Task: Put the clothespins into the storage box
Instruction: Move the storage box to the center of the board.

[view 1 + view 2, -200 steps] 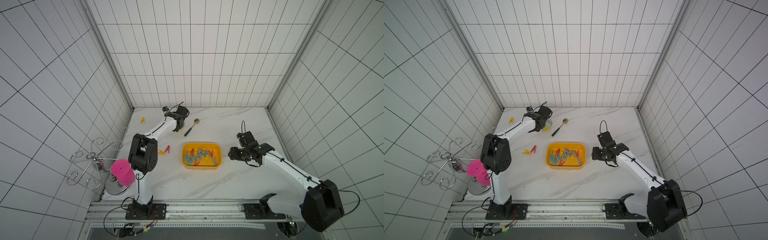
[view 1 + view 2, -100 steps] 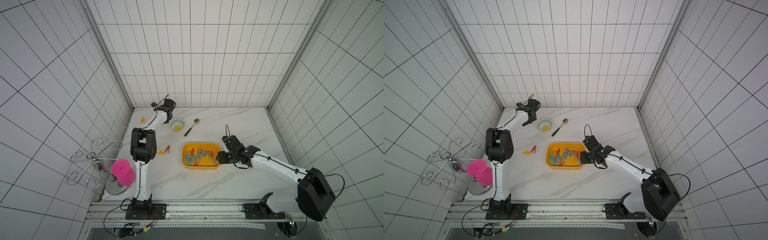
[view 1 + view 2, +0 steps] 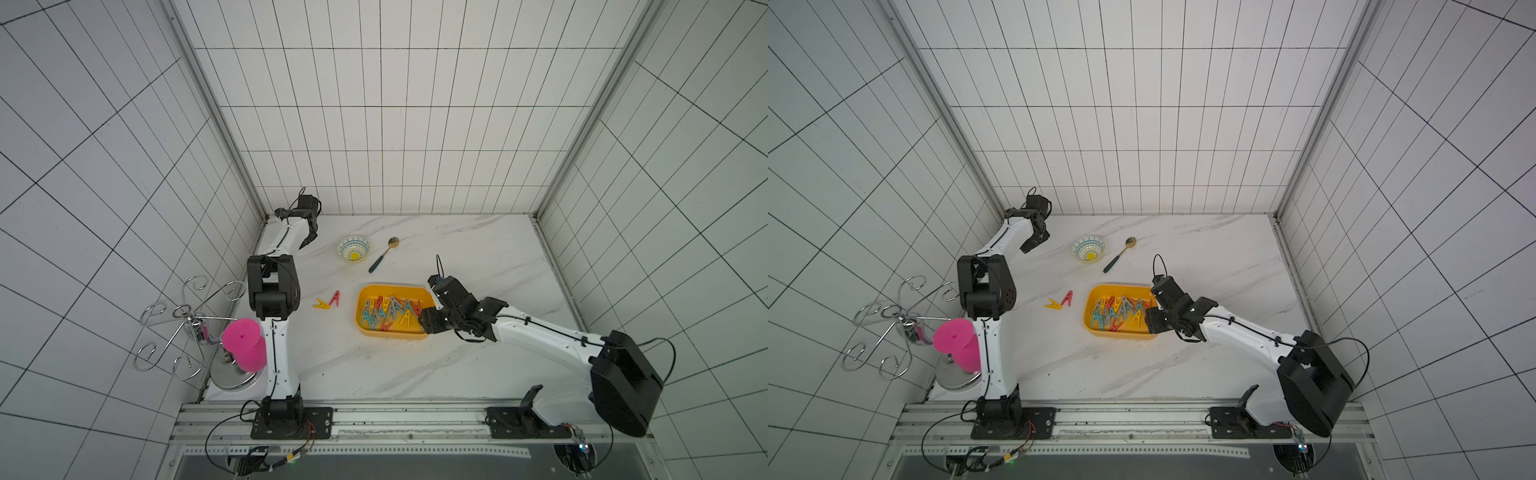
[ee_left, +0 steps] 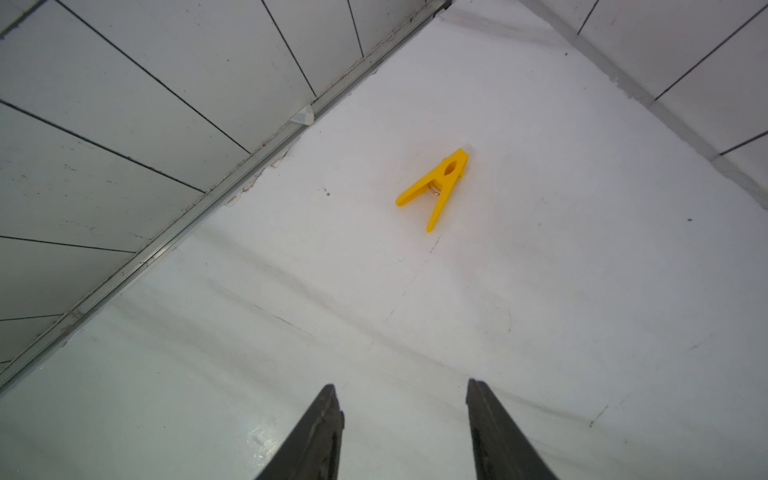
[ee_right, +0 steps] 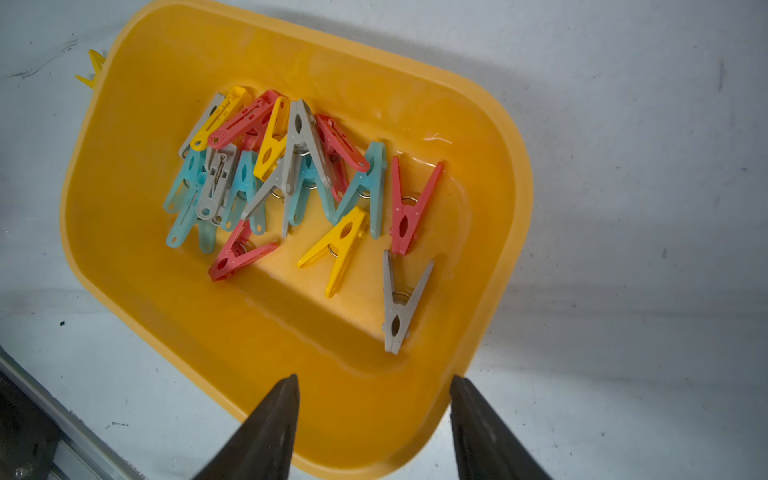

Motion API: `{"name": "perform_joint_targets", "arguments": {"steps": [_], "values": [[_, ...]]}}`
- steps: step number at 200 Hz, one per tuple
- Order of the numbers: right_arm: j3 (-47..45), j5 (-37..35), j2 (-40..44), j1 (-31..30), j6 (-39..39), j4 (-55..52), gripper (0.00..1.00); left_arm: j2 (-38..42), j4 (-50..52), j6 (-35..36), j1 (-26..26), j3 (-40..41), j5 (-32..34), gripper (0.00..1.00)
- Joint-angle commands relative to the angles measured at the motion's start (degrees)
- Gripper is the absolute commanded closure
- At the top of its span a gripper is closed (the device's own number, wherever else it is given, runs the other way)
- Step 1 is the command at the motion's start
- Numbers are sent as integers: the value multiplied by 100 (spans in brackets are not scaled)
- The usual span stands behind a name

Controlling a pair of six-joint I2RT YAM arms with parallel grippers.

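Note:
The yellow storage box sits mid-table with several red, yellow, teal and grey clothespins piled inside. A yellow clothespin and a red clothespin lie on the table left of the box. Another yellow clothespin lies near the wall corner, a little ahead of my left gripper, which is open and empty. My right gripper hangs open and empty over the box's near right corner. A grey clothespin lies in the box just ahead of it.
A patterned bowl and a green-handled spoon lie at the back. A pink cup and a wire rack stand at the left front. Tiled walls close in on my left gripper at the back left corner.
My left arm swung from over the bowl to the back left corner. My right arm moved left, from beside the box to over its right end.

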State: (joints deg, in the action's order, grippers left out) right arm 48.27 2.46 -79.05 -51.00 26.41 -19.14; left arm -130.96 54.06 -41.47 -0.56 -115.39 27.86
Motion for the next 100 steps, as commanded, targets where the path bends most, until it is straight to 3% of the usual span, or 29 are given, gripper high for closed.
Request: {"name": "perform_joint_targets", "arguments": {"steps": [1,54,100], "values": [[-131,-117,236,-50,-99,80,38,-134,317,-29,-64,-306,-199,49],[-292,-394,945,-48,-173,-317,38,-604,935,-232,-243,-1304,-563,49],[-204,-440,1288,-50,-198,-603,38,-834,757,-563,-465,-1424,-1156,49]]}}
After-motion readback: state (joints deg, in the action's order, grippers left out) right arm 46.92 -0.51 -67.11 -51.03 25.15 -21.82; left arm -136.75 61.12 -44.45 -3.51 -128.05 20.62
